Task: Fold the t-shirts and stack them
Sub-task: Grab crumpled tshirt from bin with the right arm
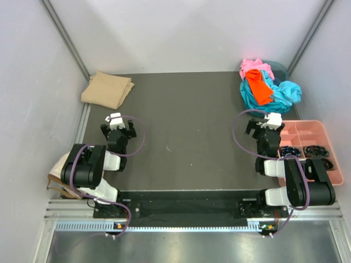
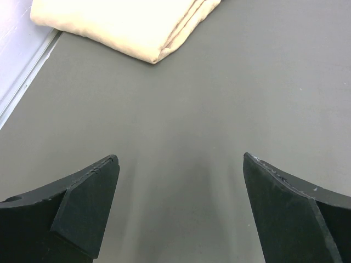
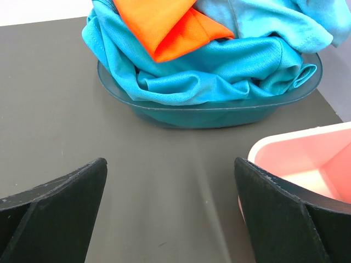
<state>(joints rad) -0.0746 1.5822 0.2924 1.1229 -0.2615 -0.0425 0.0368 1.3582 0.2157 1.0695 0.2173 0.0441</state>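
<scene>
Dark grey table (image 1: 186, 109), white walls around. We count one tan t-shirt (image 1: 107, 89) folded, at far left corner. Left to do: orange t-shirt (image 1: 258, 87), teal t-shirts (image 1: 285, 94), pink t-shirt (image 1: 255, 66), all heaped in teal bin (image 3: 208, 115), far right. Our left gripper (image 2: 180, 186) and right gripper (image 3: 170, 192): jaws wide, empty. How many teal shirts, we cannot tell; bin's far side is hidden.

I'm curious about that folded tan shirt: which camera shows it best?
The top external view: the whole tan shirt lies folded there. The left wrist view shows only its near part, close up. The right wrist view misses it.
</scene>
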